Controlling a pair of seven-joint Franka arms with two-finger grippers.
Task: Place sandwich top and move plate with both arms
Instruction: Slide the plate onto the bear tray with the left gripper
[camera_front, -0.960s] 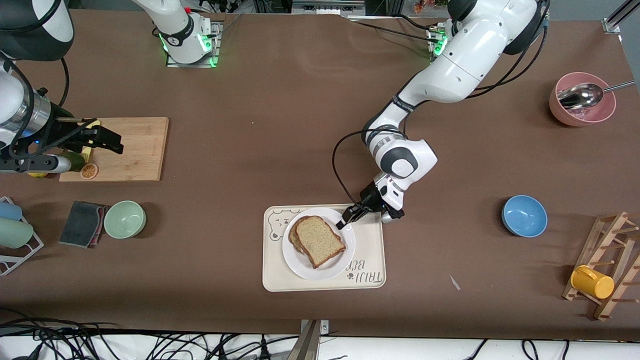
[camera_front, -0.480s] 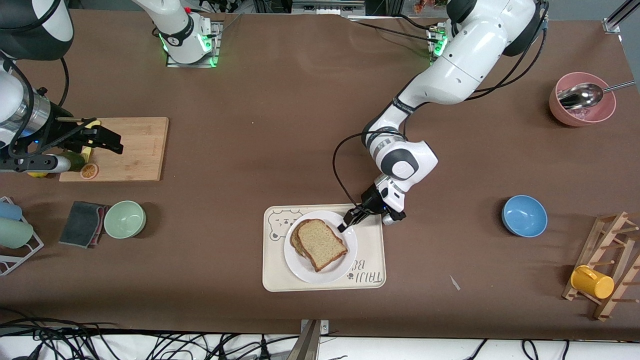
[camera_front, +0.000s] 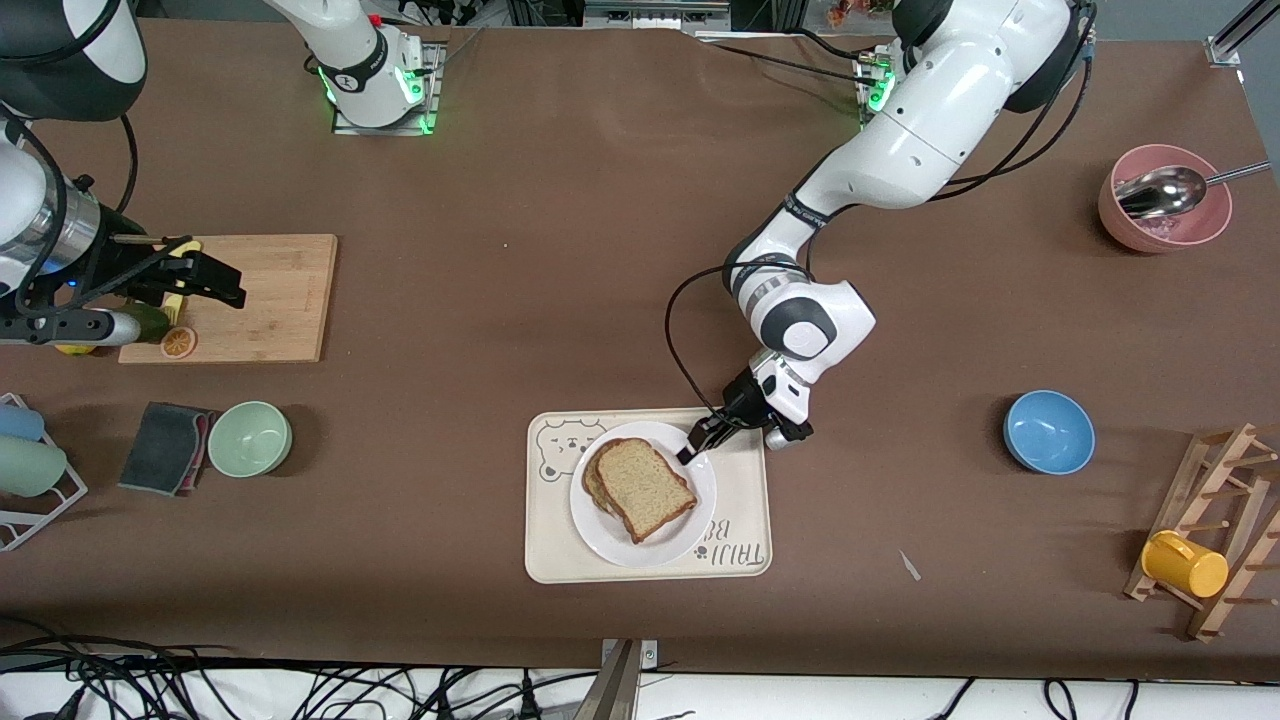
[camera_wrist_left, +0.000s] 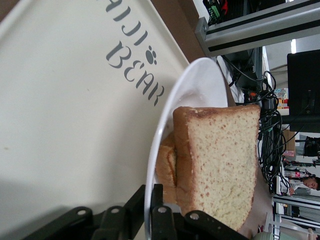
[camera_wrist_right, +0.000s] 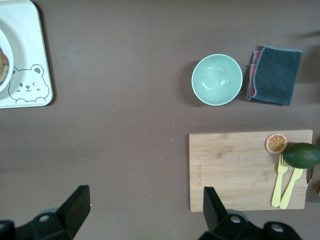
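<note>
Your sandwich top (camera_front: 645, 487) already lies on the lower slice, so the stack sits on the plate (camera_front: 690, 520), and the plate rests on the cream tray (camera_front: 548, 545) with the bear drawing, near the front edge of the table. That first half of the job looks done — what is left is moving the plate with both arms.

Look at the left gripper (camera_front: 692, 446): it is down at the plate's rim, at about one o'clock on the plate as the front view shows it. In the left wrist view the black fingers (camera_wrist_left: 162, 222) stand one on each side of the thin white rim, nearly pressed together, pinching the plate's edge. The plate looks tipped against the tray in that view, though how far it is lifted you cannot tell.

Your right gripper (camera_front: 228, 283) waits — it hangs over the wooden cutting board (camera_front: 280, 300) at the right arm's end of the table, fingers spread wide with nothing between them. By my reading, it has to come to the plate's free rim, around seven o'clock, before the two-arm carry.
</note>
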